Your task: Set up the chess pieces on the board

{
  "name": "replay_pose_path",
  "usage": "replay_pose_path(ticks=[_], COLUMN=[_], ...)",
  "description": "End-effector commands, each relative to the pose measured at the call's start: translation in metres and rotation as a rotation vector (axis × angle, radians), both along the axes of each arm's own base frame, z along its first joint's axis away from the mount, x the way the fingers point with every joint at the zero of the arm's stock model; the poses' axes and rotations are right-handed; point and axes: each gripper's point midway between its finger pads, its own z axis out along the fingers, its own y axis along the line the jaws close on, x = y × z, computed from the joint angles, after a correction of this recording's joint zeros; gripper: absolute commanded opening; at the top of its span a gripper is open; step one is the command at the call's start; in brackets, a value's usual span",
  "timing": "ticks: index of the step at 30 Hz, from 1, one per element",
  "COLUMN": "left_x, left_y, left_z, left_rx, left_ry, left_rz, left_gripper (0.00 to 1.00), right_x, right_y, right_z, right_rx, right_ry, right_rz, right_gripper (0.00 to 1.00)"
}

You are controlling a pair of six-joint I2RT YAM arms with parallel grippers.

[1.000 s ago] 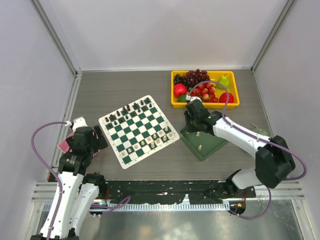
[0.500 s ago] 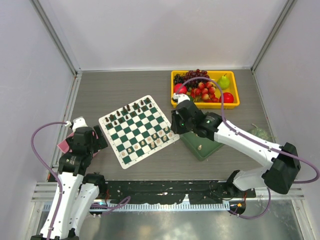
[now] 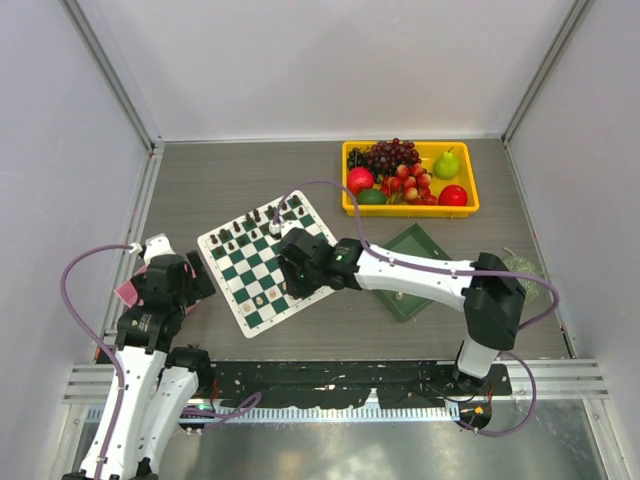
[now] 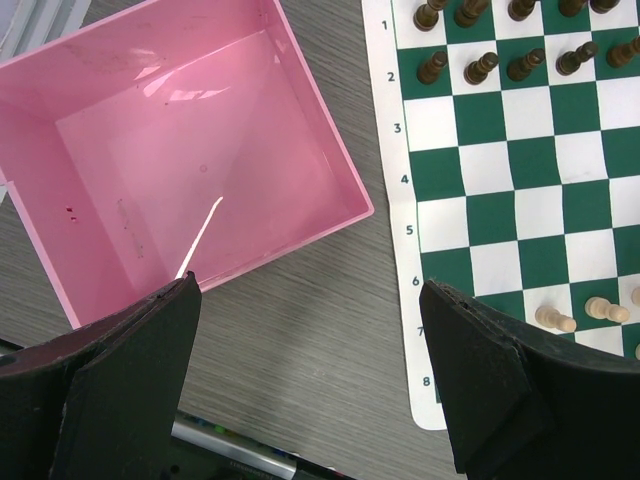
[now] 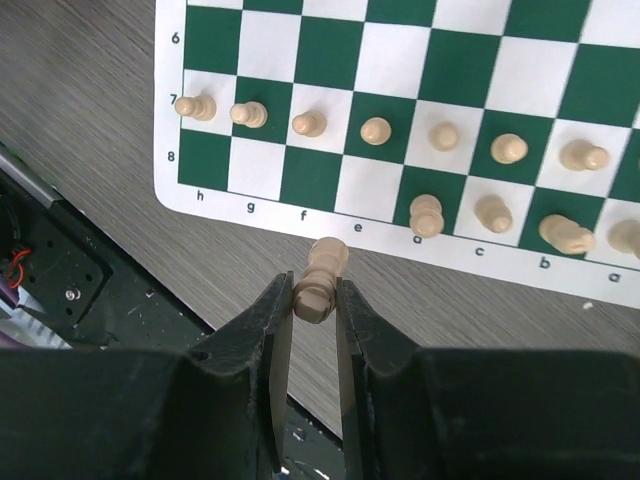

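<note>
The grey desk [image 3: 200,170] carries the board [image 3: 245,265], set askew left of centre. A yellow bin [image 3: 410,210] of fruit stands at the back right, with a green tray [image 3: 430,250] in front of it. A pink box [image 4: 190,150] sits just off the board's left edge. The left fingers [image 4: 480,360] are spread wide above the desk between box and board, grasping nothing. The right fingers [image 5: 282,312] are clenched on one cream piece [image 5: 325,262], held above the board's near edge by the letters e and f. Other cream pieces [image 5: 375,130] fill row 7 and squares a to d of row 8. Dark pieces [image 4: 480,68] stand on rows 1 and 2.
</note>
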Motion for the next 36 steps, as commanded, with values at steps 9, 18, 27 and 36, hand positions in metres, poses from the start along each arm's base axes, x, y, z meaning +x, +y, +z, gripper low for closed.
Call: replay_pose_path(ticks=[9, 18, 27, 36], left_x=[0.008, 0.009, 0.009, 0.009], left_y=[0.001, 0.000, 0.000, 0.000], left_z=[0.014, 0.014, 0.013, 0.013], left_rx=[0.000, -0.001, -0.002, -0.002], left_ry=[-0.065, -0.063, -0.060, -0.058], left_rz=[0.002, -0.001, -0.002, -0.004], left_gripper=[0.99, 0.99, 0.99, 0.99], right_x=[0.011, 0.011, 0.012, 0.017], right_y=[0.031, 0.029, 0.031, 0.028], right_z=[-0.013, -0.035, -0.049, -0.059], right_rx=[-0.041, -0.091, -0.100, -0.126], right_ry=[-0.026, -0.007, -0.002, -0.022], right_rz=[0.013, 0.012, 0.017, -0.002], right_gripper=[0.22, 0.22, 0.21, 0.21])
